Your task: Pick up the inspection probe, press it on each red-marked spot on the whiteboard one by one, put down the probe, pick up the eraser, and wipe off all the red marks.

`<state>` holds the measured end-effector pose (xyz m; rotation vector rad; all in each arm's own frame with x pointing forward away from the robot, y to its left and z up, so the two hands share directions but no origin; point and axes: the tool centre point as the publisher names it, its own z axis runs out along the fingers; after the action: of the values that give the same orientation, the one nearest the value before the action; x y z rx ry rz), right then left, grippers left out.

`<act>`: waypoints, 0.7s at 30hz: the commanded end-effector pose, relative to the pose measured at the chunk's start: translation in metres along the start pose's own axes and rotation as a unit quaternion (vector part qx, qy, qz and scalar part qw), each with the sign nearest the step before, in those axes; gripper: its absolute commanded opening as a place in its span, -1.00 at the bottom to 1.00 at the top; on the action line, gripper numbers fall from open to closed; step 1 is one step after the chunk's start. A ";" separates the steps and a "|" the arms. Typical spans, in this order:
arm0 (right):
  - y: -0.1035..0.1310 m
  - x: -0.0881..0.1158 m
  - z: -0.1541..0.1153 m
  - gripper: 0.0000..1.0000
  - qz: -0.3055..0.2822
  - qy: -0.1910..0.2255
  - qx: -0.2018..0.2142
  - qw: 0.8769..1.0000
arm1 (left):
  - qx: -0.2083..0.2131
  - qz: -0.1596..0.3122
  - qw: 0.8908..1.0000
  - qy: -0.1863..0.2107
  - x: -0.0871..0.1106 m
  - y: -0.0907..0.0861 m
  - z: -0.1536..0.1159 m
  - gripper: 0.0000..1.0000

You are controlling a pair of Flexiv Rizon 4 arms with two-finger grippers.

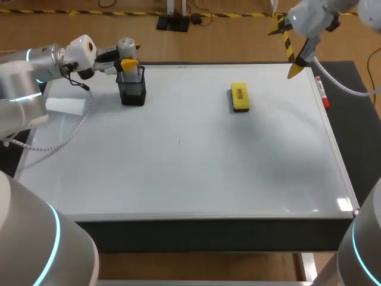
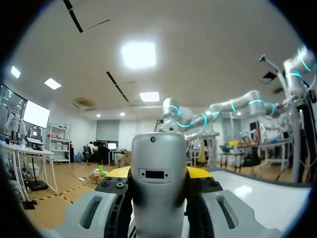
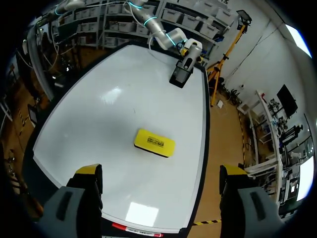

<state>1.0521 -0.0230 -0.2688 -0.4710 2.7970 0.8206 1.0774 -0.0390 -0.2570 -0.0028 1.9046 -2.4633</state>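
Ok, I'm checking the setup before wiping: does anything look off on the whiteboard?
Yes: the whiteboard shows no red marks, only a tiny dark speck near its middle. The eraser lies flat, nothing spilled.

yellow eraser (image 1: 240,97), black holder (image 1: 132,89), grey probe (image 1: 126,47), white whiteboard (image 1: 190,161).

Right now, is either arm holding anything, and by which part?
The left gripper grips the probe by its grey body; the right gripper holds nothing.
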 end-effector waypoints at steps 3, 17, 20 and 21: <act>0.000 0.000 -0.001 1.00 -0.001 0.001 0.001 1.000 | 0.001 -0.003 1.000 0.001 -0.003 0.003 0.000 -1.00; 0.000 0.000 -0.001 1.00 -0.001 0.001 0.001 1.000 | -0.003 -0.011 1.000 -0.005 -0.001 0.008 -0.002 -1.00; 0.000 0.000 -0.001 1.00 -0.001 0.001 0.001 1.000 | -0.004 -0.012 1.000 -0.007 -0.001 0.008 -0.003 -0.58; 0.000 0.000 -0.001 1.00 -0.001 0.001 0.001 1.000 | -0.004 -0.012 1.000 -0.007 -0.001 0.008 -0.003 -0.30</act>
<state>1.0521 -0.0229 -0.2688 -0.4709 2.7970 0.8206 1.0793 -0.0381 -0.2666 -0.0416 1.9193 -2.4647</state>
